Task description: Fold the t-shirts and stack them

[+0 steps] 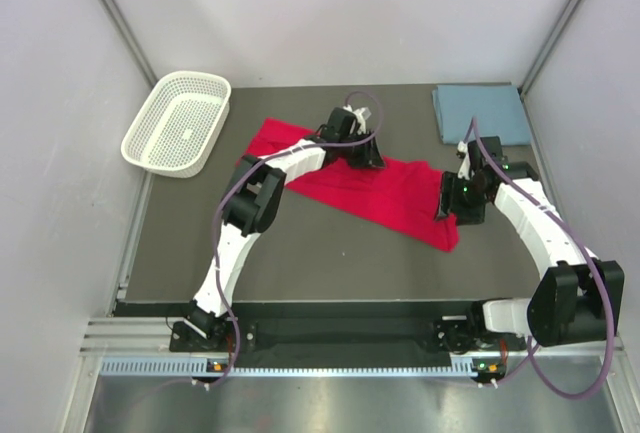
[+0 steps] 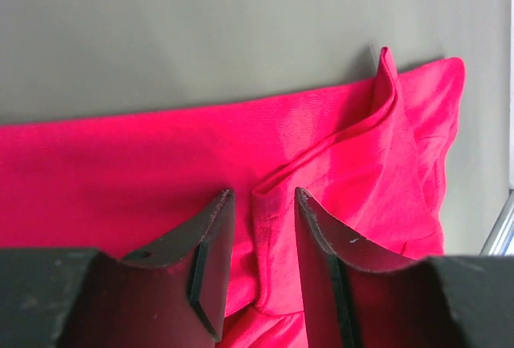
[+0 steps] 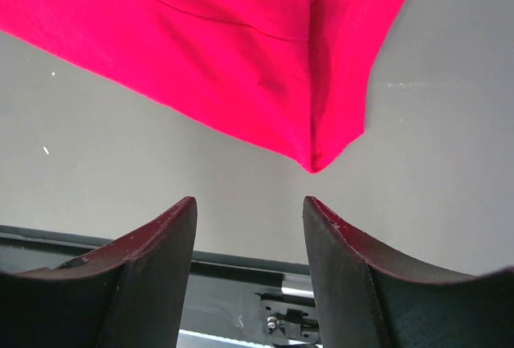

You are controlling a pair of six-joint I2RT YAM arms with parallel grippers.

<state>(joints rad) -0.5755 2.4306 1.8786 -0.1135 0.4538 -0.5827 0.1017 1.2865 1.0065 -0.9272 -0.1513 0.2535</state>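
The red t-shirt lies spread in a long diagonal band across the dark table. My left gripper rests at its far edge. In the left wrist view the left gripper is open, its jaws straddling a raised fold of the red t-shirt without pinching it. My right gripper hovers over the shirt's right end. In the right wrist view the right gripper is open and empty, and a corner of the red t-shirt lies just beyond the fingertips. The blue-grey t-shirt lies folded flat at the back right.
A white mesh basket stands at the back left, partly over the table's edge. Grey walls close in on both sides and at the back. The metal rail of the table's near edge shows between my right fingers.
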